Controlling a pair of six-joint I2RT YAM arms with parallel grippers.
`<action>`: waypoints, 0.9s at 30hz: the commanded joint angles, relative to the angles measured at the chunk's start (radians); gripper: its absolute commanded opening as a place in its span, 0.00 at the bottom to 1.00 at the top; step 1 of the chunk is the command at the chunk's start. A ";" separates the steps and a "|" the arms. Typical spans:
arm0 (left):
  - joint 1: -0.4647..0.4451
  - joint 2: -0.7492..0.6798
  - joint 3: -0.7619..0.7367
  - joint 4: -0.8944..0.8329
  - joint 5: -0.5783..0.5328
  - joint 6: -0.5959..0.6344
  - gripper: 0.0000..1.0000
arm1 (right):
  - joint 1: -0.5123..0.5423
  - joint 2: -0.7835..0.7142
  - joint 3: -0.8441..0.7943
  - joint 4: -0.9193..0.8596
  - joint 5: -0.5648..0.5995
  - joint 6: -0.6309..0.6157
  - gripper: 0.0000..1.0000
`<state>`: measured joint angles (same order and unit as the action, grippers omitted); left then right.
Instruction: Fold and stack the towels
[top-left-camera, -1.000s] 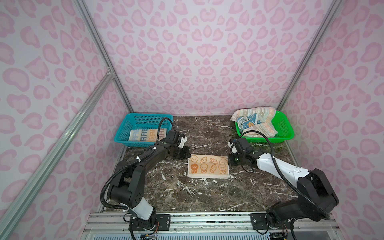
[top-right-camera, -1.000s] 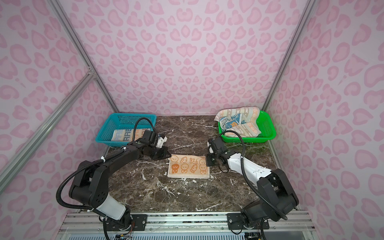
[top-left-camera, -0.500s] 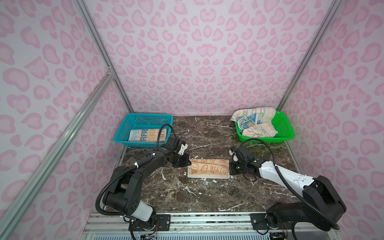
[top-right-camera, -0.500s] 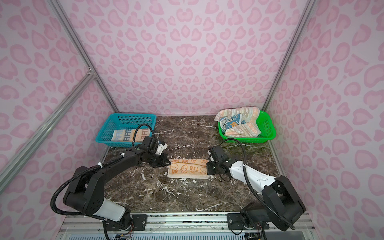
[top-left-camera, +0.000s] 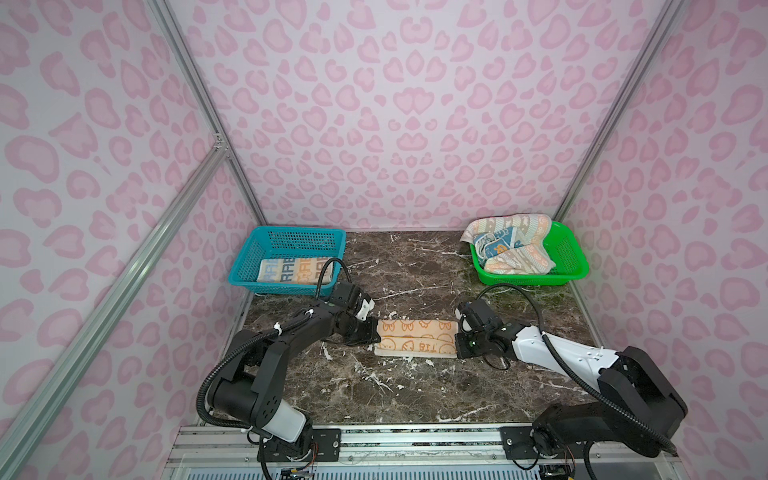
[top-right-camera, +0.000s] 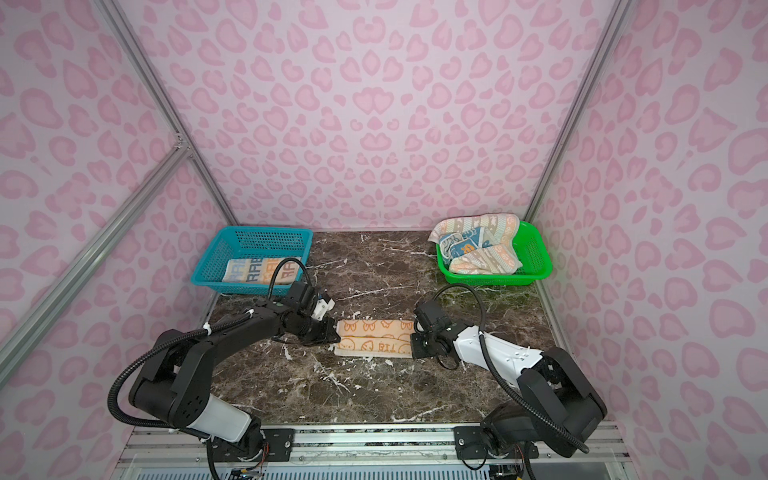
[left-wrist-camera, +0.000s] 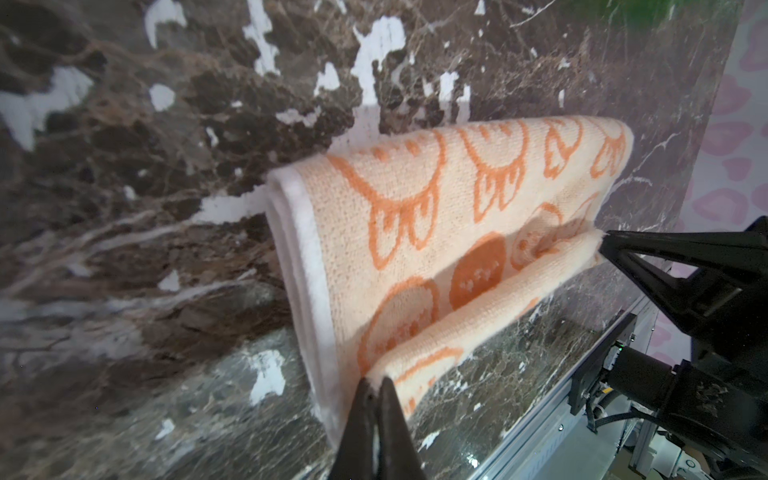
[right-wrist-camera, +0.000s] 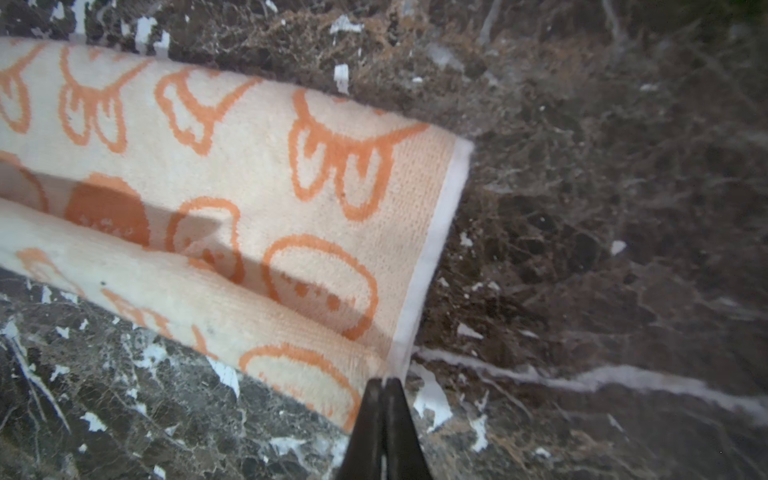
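Narrower than a second ago, the orange cartoon-face towel (top-left-camera: 413, 341) lies folded on the marble table (top-left-camera: 415, 399); left gripper (top-left-camera: 376, 337) and right gripper (top-left-camera: 457, 351) each clamp a corner of its top flap; long axis runs gripper to gripper, each arm nearest its own end.

Both top views are bright and even, lit seemingly from above; shadows on the marble table (top-left-camera: 415, 395) are faint. Edges look stretched. In the left wrist view a soft shadow crosses the orange towel (left-wrist-camera: 395, 199); the right wrist view is hazy.
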<state>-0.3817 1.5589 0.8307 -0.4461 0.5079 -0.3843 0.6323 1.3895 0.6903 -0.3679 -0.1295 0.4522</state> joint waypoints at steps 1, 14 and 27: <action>-0.001 0.016 -0.005 -0.060 -0.031 0.021 0.03 | 0.032 0.007 0.006 -0.052 0.072 -0.022 0.07; -0.003 -0.093 0.059 -0.156 -0.124 -0.003 0.56 | 0.102 -0.083 0.066 -0.102 0.074 -0.070 0.41; -0.131 -0.012 0.054 0.044 -0.030 -0.185 0.32 | 0.119 0.106 0.118 0.035 -0.176 0.011 0.35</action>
<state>-0.5060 1.5169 0.9089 -0.4675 0.4580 -0.4992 0.7441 1.4681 0.8116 -0.3569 -0.2626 0.4179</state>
